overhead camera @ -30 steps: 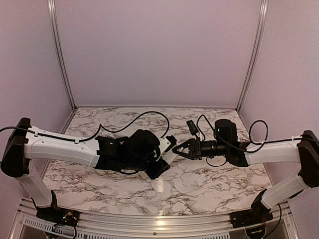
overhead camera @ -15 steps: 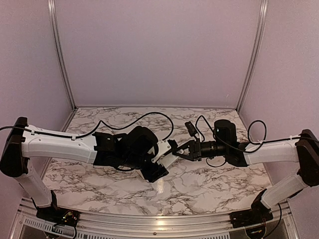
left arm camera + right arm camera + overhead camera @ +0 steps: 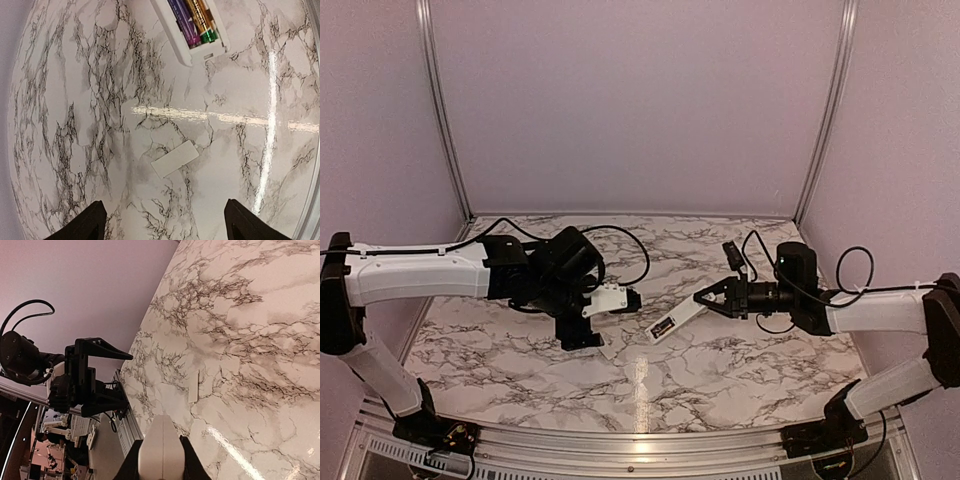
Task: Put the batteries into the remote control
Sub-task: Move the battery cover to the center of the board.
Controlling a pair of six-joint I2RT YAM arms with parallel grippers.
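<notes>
You will find the remote control (image 3: pixel 676 322) just right of centre in the top view, a white bar slanting down to the left, with its upper right end clamped in the right gripper (image 3: pixel 706 299). In the right wrist view its rounded white end (image 3: pixel 161 449) sits pinched between the two fingers at the bottom centre of the frame. The left wrist view shows the remote at the top edge, back side facing the camera and compartment uncovered. Both batteries lie in it side by side: the golden battery (image 3: pixel 200 16), with a green end, on the right, and the dark battery (image 3: pixel 180 20), purplish here, on the left.

Below it in that view, near mid-frame, a small flat white cover (image 3: pixel 175 158) lies on the marble tabletop (image 3: pixel 75 125), apart from the remote.

Your left gripper (image 3: pixel 609 320) is left of centre in the top view, jaws spread wide with nothing between them. Its fingertips (image 3: pixel 93 220) show in the bottom corners of its wrist view.

You cannot tell whether the remote's lower end touches the tabletop.
</notes>
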